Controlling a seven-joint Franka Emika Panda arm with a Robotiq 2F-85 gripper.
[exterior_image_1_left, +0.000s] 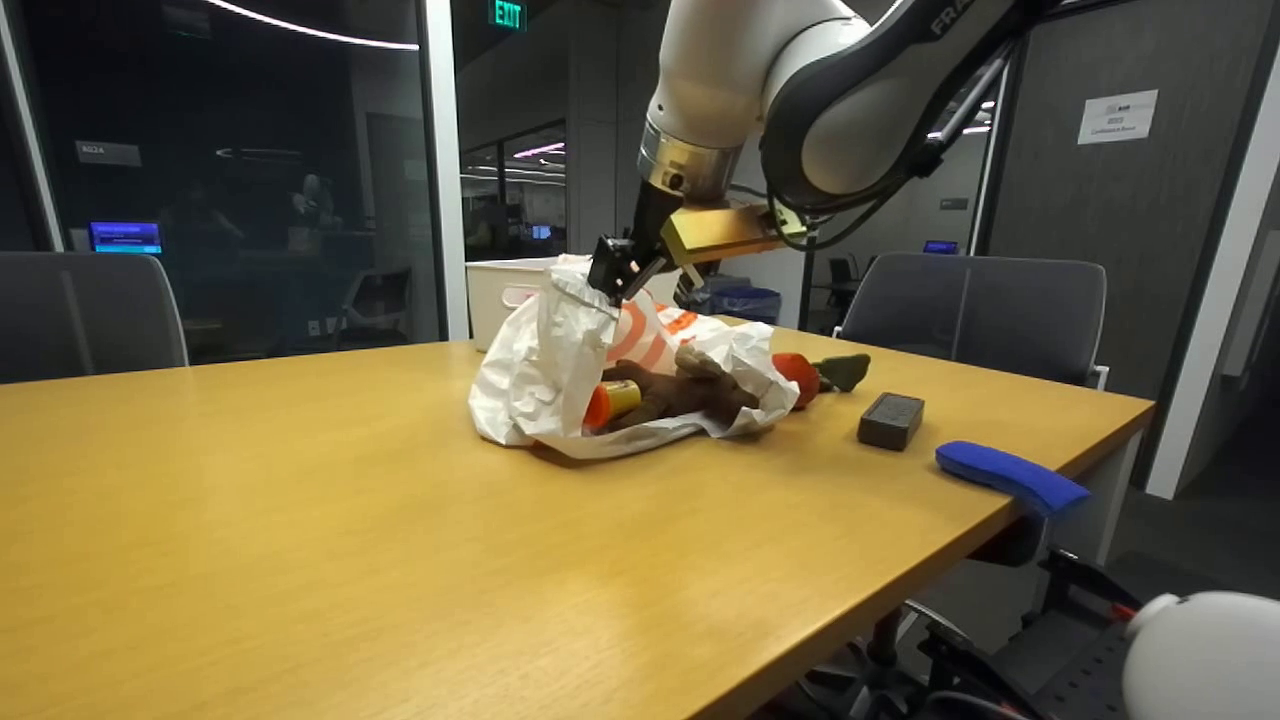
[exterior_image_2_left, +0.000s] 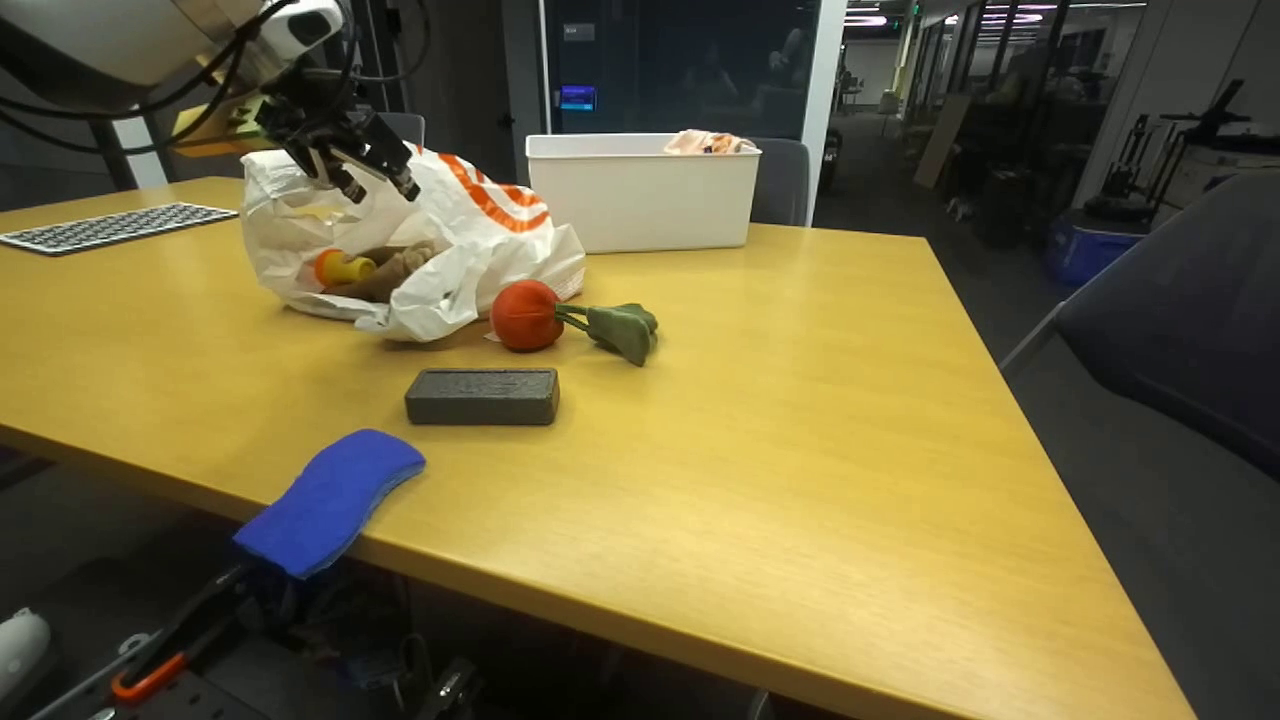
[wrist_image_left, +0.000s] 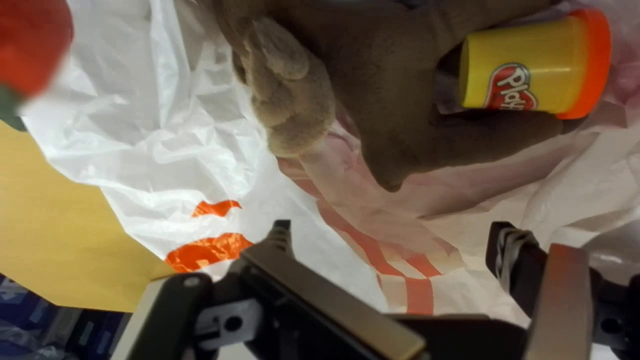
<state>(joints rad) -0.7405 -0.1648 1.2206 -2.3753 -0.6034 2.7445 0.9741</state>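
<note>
My pincer (wrist_image_left: 392, 240) is standing wide apart, gripping nothing. I am hovering at the raised side of a white plastic bag (exterior_image_1_left: 525, 365); whether my tips are touching the film, I cannot tell. The bag is lying slumped, mouth gaping. Inside, a brown stuffed toy (wrist_image_left: 395, 95) is sprawling, a yellow tub (wrist_image_left: 520, 75) resting on its side among the limbs.

Risks, as I am judging them: the film is looking thin and loose, so a tip snagging a fold could be dragging the whole bag, or tearing it. The raised wall is seeming barely self-supporting; a nudge could be folding it over toy and tub. A knock could be setting the tub rolling out. A red toy radish (exterior_image_2_left: 526, 315) is sitting just beside the bag, where a shifting bag could be shoving it.

Surface: a yellow wooden table (exterior_image_2_left: 800, 430). A dark block (exterior_image_2_left: 482, 397) is lying near the radish. A blue cloth piece (exterior_image_2_left: 335, 500) is overhanging the edge; a bump could be sending it down. A white bin (exterior_image_2_left: 640, 195) is standing behind the bag, something crumpled showing at its top. A keyboard (exterior_image_2_left: 120, 228) is lying past the bag.

Room: dark glass (exterior_image_1_left: 220, 180), grey chairs (exterior_image_1_left: 970, 310), a green exit sign (exterior_image_1_left: 507, 14) glowing.
</note>
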